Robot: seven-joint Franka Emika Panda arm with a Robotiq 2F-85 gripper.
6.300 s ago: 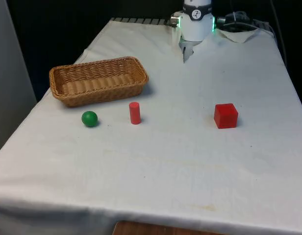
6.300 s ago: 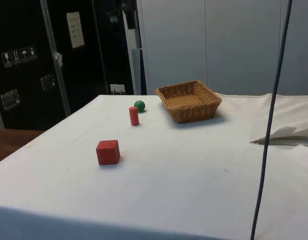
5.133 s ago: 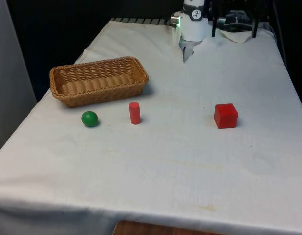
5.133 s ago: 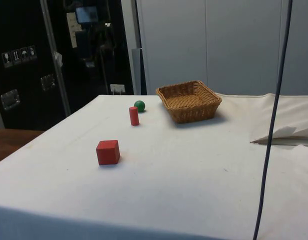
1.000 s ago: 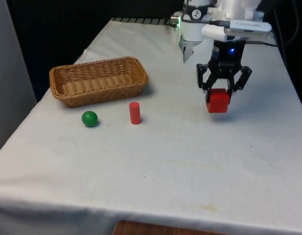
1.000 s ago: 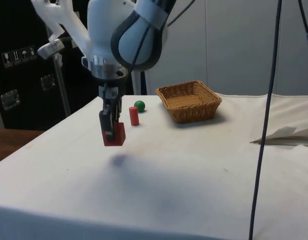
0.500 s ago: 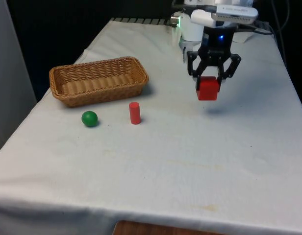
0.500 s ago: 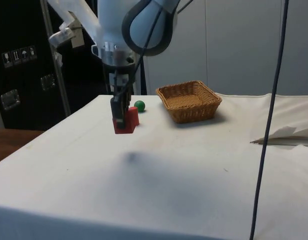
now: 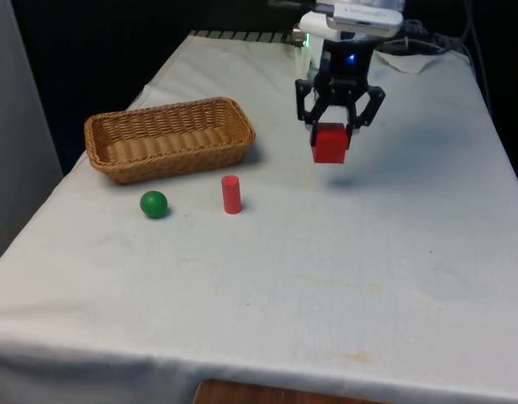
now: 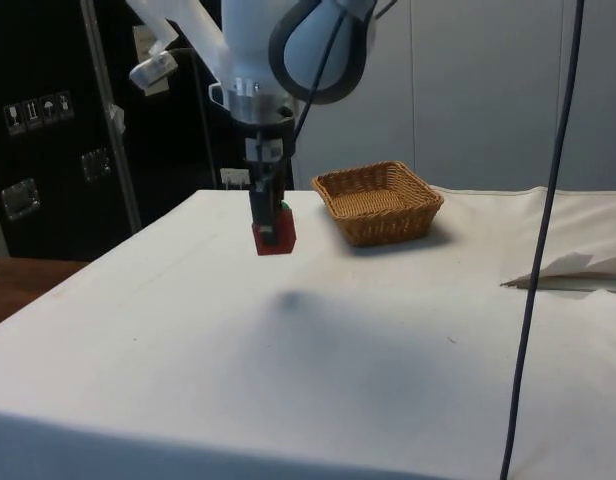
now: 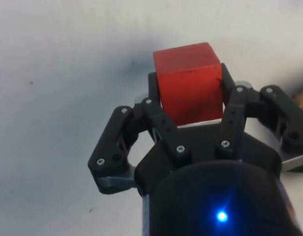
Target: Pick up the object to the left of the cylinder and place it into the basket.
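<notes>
My gripper (image 9: 330, 135) is shut on a red cube (image 9: 330, 144) and holds it in the air above the cloth, to the front view's right of the basket. The wrist view has the red cube (image 11: 188, 81) clamped between the two black fingers (image 11: 159, 105). In the side view the gripper (image 10: 271, 222) hangs with the cube (image 10: 274, 236) in front of the red cylinder, hiding it. The red cylinder (image 9: 231, 194) stands upright on the cloth. A green ball (image 9: 154, 204) lies to its left in the front view. The wicker basket (image 9: 158, 108) sits behind them.
The basket (image 10: 393, 228) in the side view stands beyond the gripper, near the table's far edge. A thin dark cable (image 10: 538, 240) hangs down at the side view's right. Open cloth stretches between the cylinder and the table's near edge.
The gripper, still shut on the red cube, has risen and moved towards the front view's left, closer to the basket. Ball, cylinder and basket have stayed put.
</notes>
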